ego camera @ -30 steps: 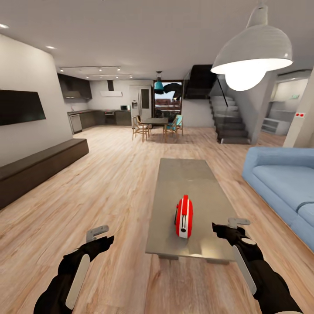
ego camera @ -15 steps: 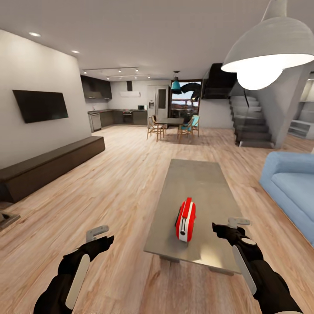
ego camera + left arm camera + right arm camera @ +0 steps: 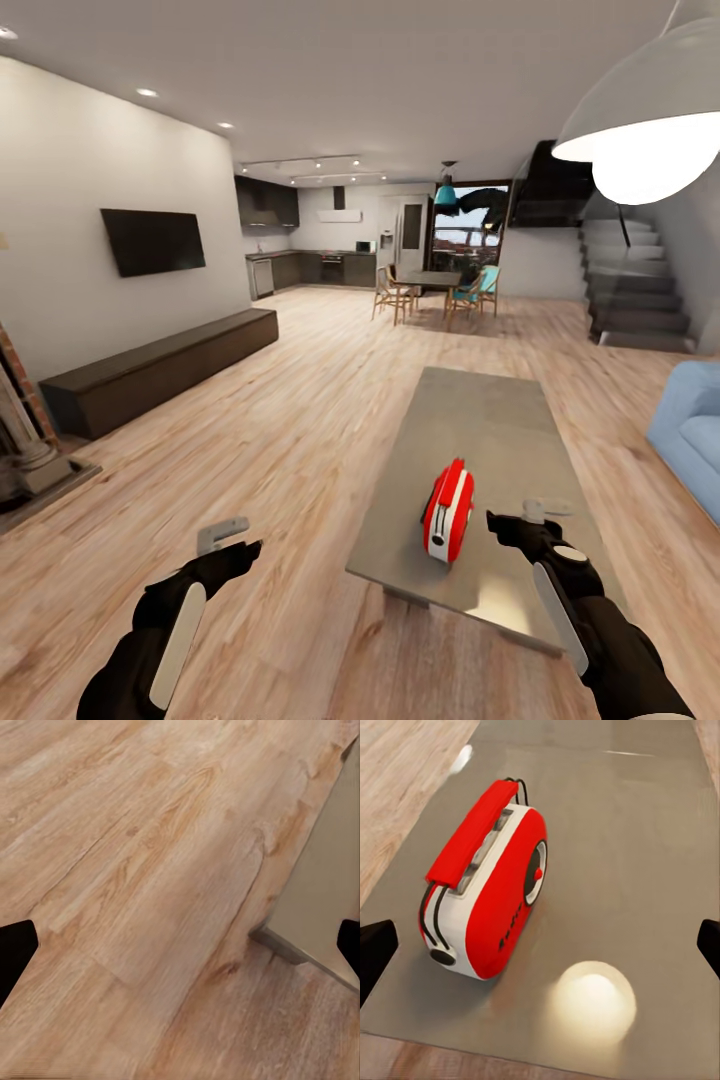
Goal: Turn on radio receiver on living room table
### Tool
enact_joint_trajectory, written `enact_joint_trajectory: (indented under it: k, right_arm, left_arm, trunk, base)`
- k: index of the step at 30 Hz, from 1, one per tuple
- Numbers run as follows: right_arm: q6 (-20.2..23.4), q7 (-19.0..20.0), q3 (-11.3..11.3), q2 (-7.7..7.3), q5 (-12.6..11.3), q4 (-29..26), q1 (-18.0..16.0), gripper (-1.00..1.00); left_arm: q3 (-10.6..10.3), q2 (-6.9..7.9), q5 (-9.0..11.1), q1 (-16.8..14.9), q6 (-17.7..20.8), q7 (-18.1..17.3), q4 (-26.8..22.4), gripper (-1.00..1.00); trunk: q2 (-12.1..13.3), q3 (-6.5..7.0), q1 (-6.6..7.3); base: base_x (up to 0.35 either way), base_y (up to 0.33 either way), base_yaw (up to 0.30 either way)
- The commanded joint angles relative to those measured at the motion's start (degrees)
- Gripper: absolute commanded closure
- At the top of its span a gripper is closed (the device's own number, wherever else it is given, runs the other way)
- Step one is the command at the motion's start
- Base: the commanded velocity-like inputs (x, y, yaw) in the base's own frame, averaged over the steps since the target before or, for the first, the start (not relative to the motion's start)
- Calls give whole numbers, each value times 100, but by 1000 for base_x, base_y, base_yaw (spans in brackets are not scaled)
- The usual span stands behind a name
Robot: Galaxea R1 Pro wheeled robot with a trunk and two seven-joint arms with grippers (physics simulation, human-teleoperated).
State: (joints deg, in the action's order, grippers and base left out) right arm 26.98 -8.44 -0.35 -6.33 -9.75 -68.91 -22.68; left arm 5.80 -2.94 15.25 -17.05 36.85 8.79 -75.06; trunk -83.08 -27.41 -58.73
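Red radio receiver (image 3: 448,511) upright near the close end of the grey coffee table (image 3: 490,420), right fingers (image 3: 533,519) spread wide just beside the radio receiver, empty, left fingers (image 3: 228,540) wide apart over wood floor (image 3: 290,440) beside the coffee table.

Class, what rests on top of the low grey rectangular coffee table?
The glossy red rounded radio receiver stands on the low grey rectangular coffee table, near its front edge. The radio's footprint is covered.

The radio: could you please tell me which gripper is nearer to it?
Right. The right gripper hovers just beside the radio, over the table; the left gripper hangs over the floor, off the table.
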Motion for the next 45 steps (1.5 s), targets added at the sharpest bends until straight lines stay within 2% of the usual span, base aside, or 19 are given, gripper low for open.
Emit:
enact_joint_trajectory:
  k: [1,9,18,45]
  right_arm:
    - [0,0,0,0,0,0,0,-100]
    - [0,0,0,0,0,0,0,-100]
    - [0,0,0,0,0,0,0,-100]
    - [-14,16,-8,0,2,61,0,-100]
  left_arm:
    - [0,0,-5,0,-19,-2,0,-100]
    - [2,4,-10,0,-111,-3,-2,-100]
    - [0,4,-5,0,-133,-9,1,-100]
    - [-8,4,-20,0,-138,-7,24,-100]
  trunk:
    - [0,0,0]
    - [0,0,0]
    - [0,0,0]
    - [0,0,0]
  base:
    - [-114,-169,261]
    - [-83,-224,261]
    - [-8,-30,240]
    - [19,-24,8]
